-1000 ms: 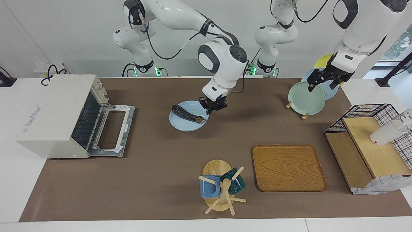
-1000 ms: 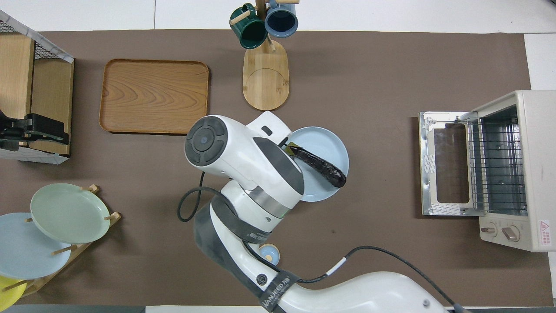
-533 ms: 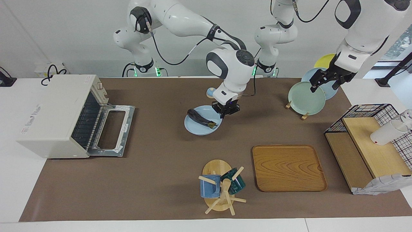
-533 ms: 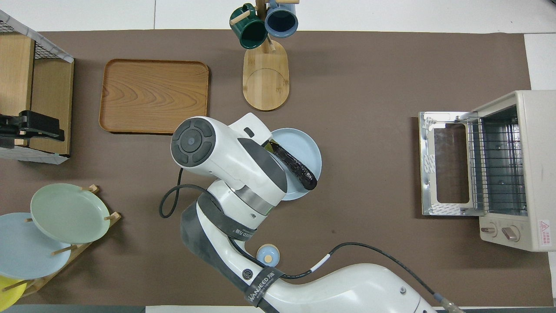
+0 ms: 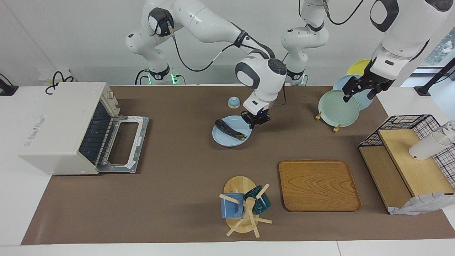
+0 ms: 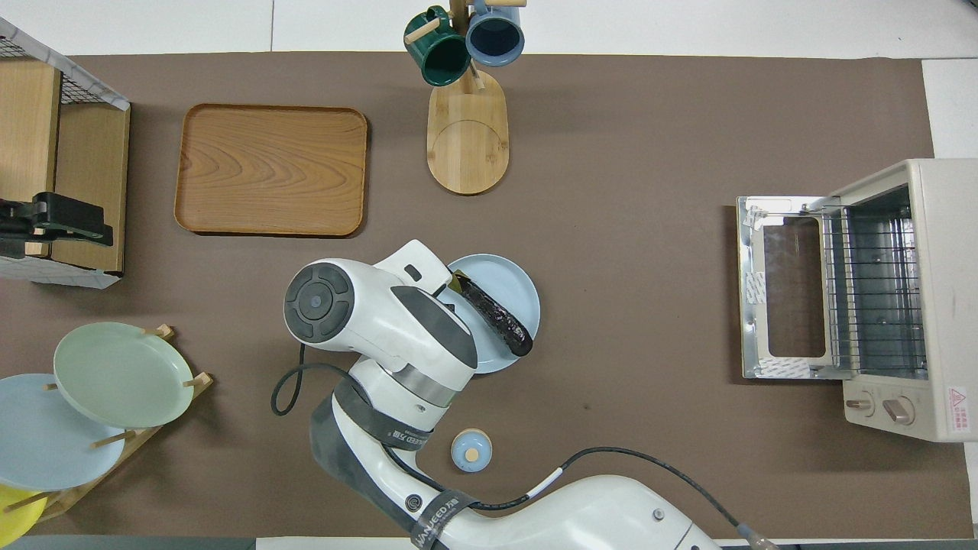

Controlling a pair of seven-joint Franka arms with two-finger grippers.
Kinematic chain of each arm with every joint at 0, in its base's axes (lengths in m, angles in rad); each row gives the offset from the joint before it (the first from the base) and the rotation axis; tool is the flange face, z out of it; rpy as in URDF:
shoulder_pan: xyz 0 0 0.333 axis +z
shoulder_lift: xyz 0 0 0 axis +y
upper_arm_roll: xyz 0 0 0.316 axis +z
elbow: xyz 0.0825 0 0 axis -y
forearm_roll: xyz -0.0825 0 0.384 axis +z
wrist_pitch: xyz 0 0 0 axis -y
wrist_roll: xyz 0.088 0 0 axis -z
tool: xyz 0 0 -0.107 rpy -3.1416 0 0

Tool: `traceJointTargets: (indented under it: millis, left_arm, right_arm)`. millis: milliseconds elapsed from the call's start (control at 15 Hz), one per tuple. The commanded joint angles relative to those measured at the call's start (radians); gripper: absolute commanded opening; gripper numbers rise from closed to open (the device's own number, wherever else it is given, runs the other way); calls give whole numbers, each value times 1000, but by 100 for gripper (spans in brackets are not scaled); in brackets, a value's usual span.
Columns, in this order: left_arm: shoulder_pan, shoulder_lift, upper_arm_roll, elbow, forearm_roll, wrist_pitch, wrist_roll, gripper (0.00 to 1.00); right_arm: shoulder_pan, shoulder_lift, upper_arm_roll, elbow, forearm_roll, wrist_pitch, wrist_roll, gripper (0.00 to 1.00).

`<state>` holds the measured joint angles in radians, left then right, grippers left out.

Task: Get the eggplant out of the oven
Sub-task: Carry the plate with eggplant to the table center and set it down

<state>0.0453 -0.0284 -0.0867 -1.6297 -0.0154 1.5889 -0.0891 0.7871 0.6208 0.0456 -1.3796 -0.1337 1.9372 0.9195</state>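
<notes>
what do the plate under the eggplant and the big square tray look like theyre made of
Round light blue plate: probably glazed ceramic, though smooth plastic looks alike; even colour, soft sheen. Square brown tray: wood or wood-look laminate, matte, with curving grain lines across it.

Our right arm reaches out from its base over the middle of the table, elbow high and wrist bent steeply down, and our right gripper (image 5: 255, 120) hangs low with its fingertips pinched together. Our left arm stands raised at its own end of the table, forearm angled downward, with our left gripper (image 5: 358, 91) spread wide in the air.
</notes>
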Motion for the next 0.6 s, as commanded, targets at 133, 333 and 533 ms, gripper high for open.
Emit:
traceJointTargets:
  millis: [133,333,533]
  left_arm:
    - [10,-15,-7,-13,14,19,-9,100]
    - [10,-15,-7,-13,14,19,-11,100]
    - [10,-16,-8,-15,12,16,-12,100]
  right_arm:
    - [-19,-30,7,-113,17,117,16,0]
    - [-40,-29,7,-107,13,135,7,16]
    - [-48,-30,5,-79,0,123,5,32]
